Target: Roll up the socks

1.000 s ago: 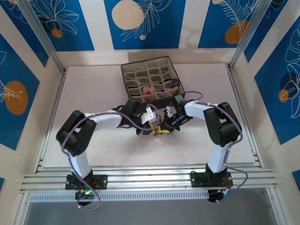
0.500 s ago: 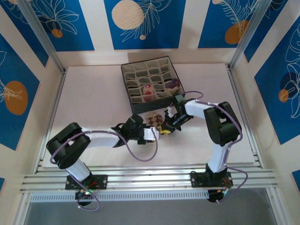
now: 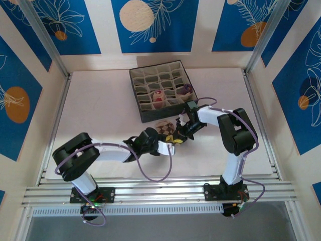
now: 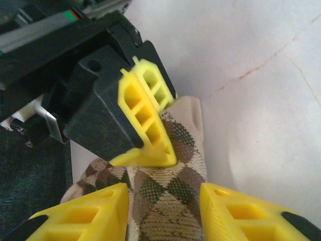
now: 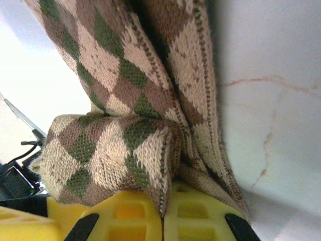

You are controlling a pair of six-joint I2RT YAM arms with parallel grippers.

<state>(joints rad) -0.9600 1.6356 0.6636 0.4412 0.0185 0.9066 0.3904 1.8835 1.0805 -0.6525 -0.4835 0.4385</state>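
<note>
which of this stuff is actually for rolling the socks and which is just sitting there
For the job: diamond sock, pinched by the right tool, with the open left tool astride it; maroon-toed sock and purple sock, both stowed.
Just sitting there: grey compartment box holding those two.

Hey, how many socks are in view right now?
3. The diamond-patterned sock lies on the table beside the box, pinched by the right gripper. Two more sit in box compartments: a beige-maroon sock and a purple sock. Others may be hidden.
</note>
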